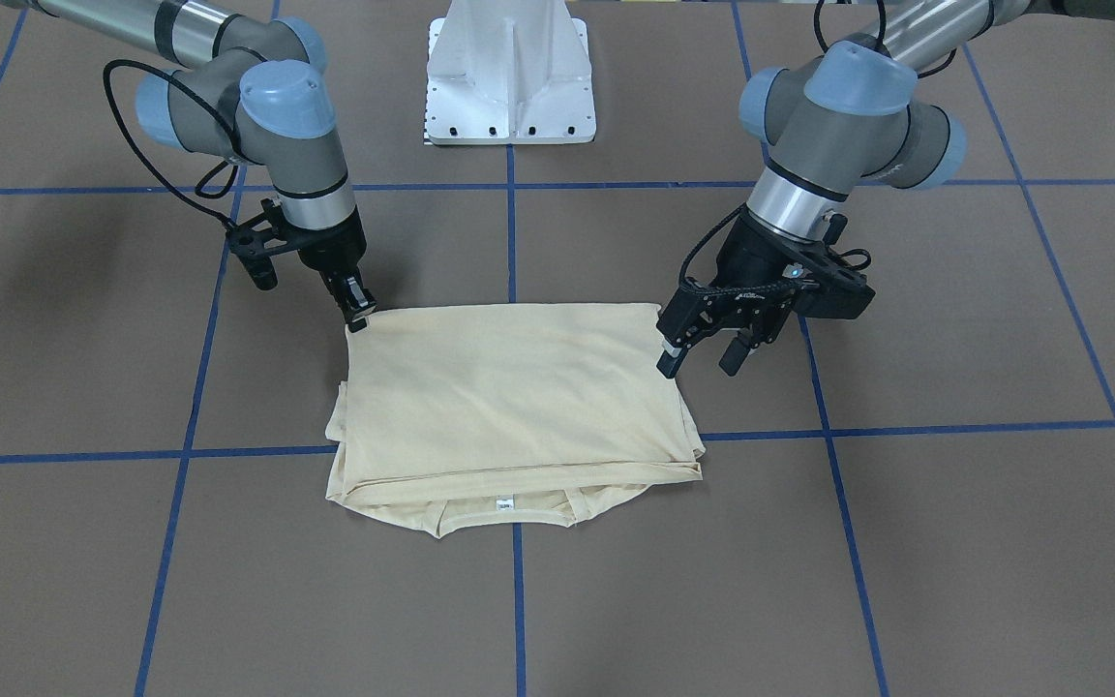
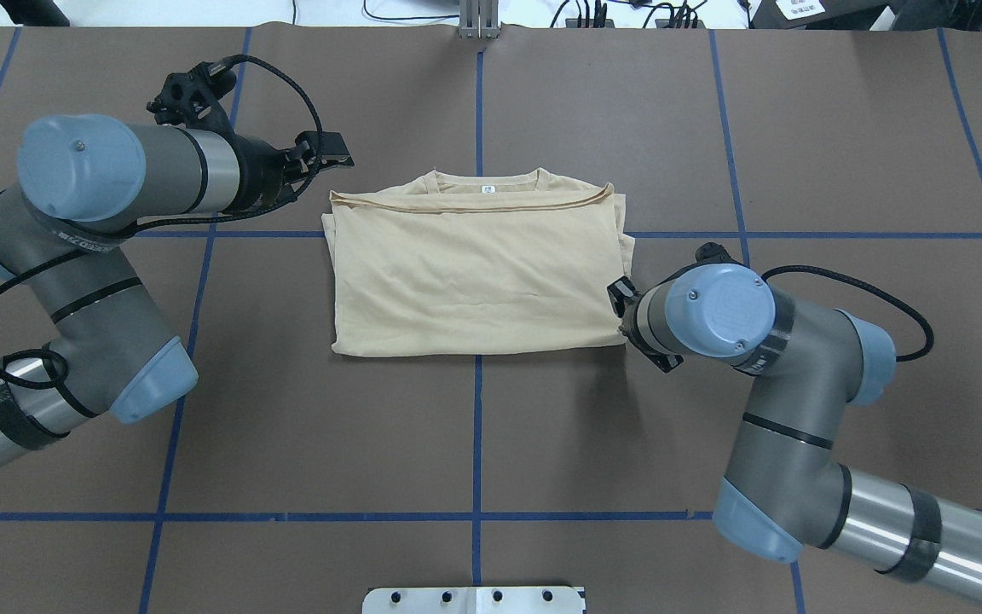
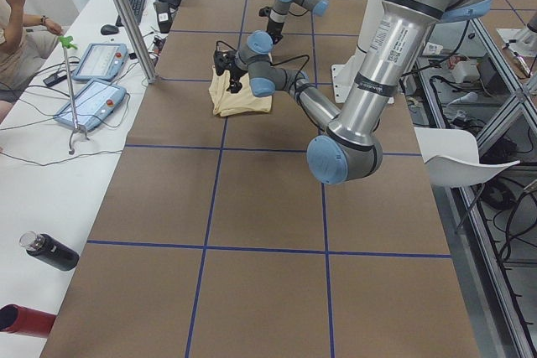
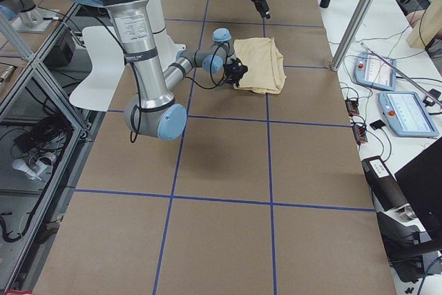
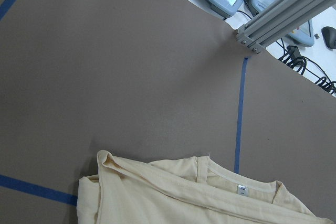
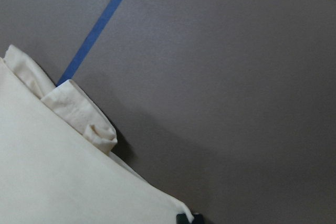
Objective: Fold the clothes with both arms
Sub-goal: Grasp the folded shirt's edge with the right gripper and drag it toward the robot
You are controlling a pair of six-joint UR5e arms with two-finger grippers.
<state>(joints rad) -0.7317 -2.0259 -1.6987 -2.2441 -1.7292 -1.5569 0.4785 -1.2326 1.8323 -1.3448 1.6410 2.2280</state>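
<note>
While right gripper (image 1: 356, 312) touches T-shirt (image 1: 509, 387) corner, left gripper (image 1: 701, 360) hovers, jaws spread.

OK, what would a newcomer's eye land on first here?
The cream T-shirt stands out first, folded into a rectangle on the table, collar away from the robot. Then the right end effector, down at the T-shirt's robot-side corner, and the left end effector, open and raised off the collar-end corner on the opposite side.
</note>
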